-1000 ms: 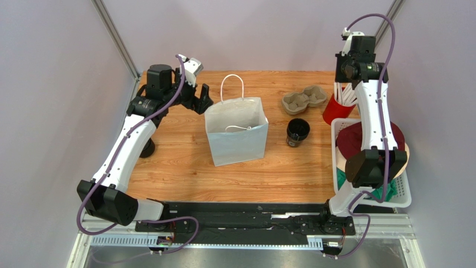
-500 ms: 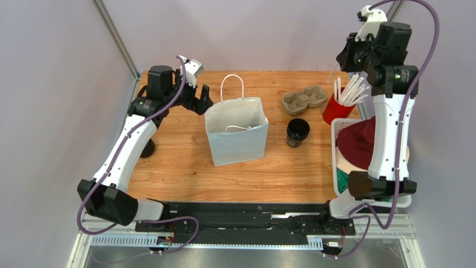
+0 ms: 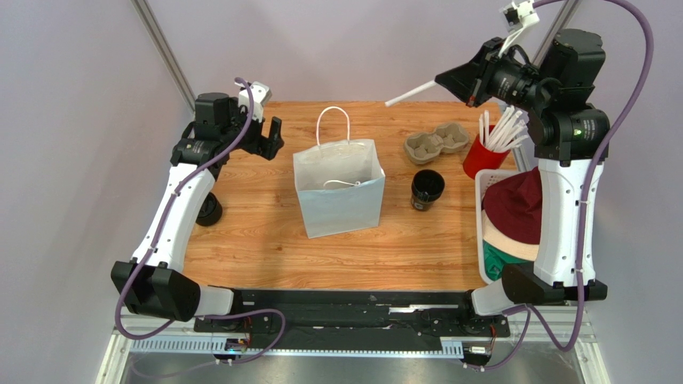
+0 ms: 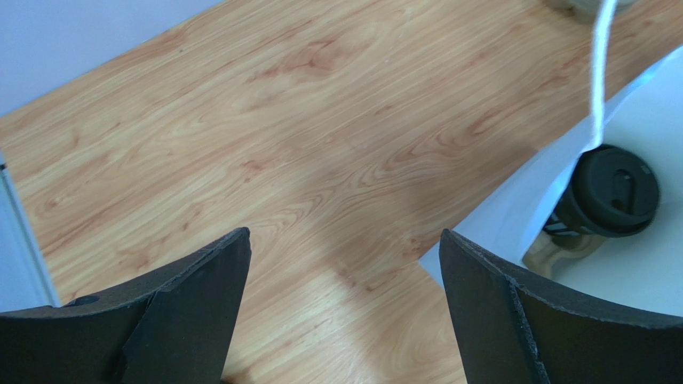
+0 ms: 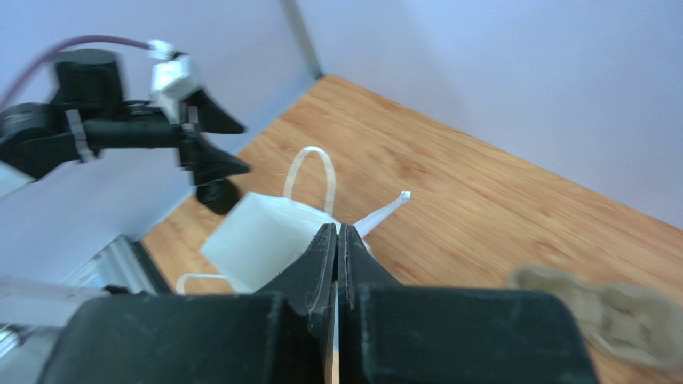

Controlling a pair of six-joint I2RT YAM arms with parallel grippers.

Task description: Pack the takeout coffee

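Note:
The takeout coffee, a small black cup (image 3: 427,188), is inside the white paper bag (image 3: 341,192). My right gripper (image 3: 441,80) is high above the table's back, shut on a white straw (image 3: 410,92) that points left toward the bag; the right wrist view shows the shut gripper (image 5: 337,232) with the straw (image 5: 383,214) sticking out over the bag (image 5: 256,240). My left gripper (image 3: 271,138) is open and empty, left of the bag. In the left wrist view (image 4: 345,240) the black lidded cup (image 4: 613,192) sits inside the bag's white opening (image 4: 513,216).
A brown pulp cup carrier (image 3: 437,142) lies at the back, right of the bag. A red cup of white straws (image 3: 481,156) stands beside it. A white basket (image 3: 489,232) with caps is at the right edge. A black object (image 3: 210,210) sits by the left arm.
My right gripper has risen from the red cup with one straw and swung left toward the bag. My left gripper has drawn back left, away from the bag.

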